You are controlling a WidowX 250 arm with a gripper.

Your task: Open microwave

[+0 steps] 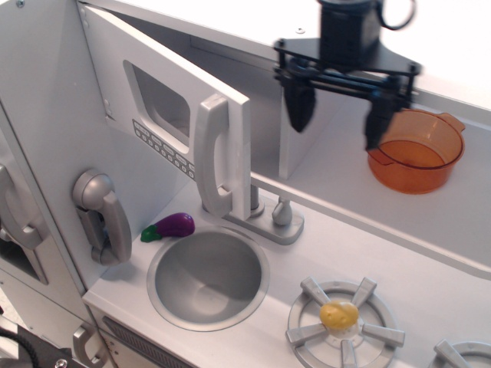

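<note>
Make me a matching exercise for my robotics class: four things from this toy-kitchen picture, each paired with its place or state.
Things:
1. microwave
2. gripper
3. purple eggplant
4. orange pot

Places or states:
A. on the upper shelf, at the right
B. door swung open
C. beside the sink, on the counter
D. open, holding nothing, raised above the shelf

Pairs: 1-B, 2-D, 3-C, 4-A
</note>
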